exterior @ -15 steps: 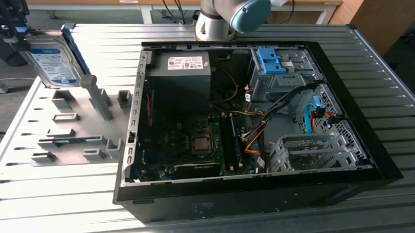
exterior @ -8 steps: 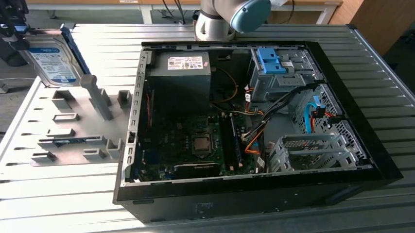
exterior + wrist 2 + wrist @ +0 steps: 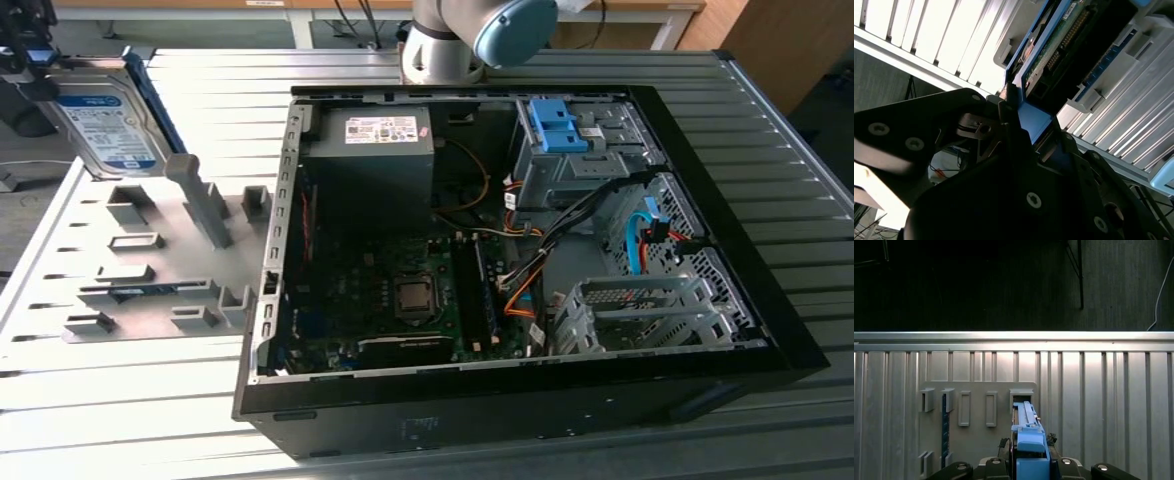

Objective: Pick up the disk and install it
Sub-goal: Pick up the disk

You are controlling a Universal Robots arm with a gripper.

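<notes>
The gripper (image 3: 38, 70) is closed on the disk (image 3: 110, 125), holding it by its upper end, so that the disk hangs below the gripper, standing on edge and leaning a little, with its white-and-blue label facing the exterior view. In the second wrist view the dark fingers (image 3: 1010, 122) press on either side of the blue rail of the disk (image 3: 1054, 47), whose green circuit board is turned toward that camera. In the first wrist view the gripper (image 3: 1028, 444) clamps the narrow blue edge of the disk (image 3: 1026, 422), which runs straight away from it toward a slot in the grey holder plate (image 3: 976, 435). The disk's far end is a little above that slot, clear of it. The holder plate (image 3: 147, 270) lies directly beneath the gripper on the ribbed metal table (image 3: 787, 130), with several other grey slots and posts standing up from it just beside the disk. Well away from the gripper, toward the exterior view's right, the open computer case (image 3: 747, 330) lies on the same table – inside it sit a dark grey box with a white sticker (image 3: 380, 160), a bright blue latch (image 3: 554, 125) and a metal drive cage (image 3: 647, 310). The arm's base (image 3: 461, 40) stands beyond the case.
</notes>
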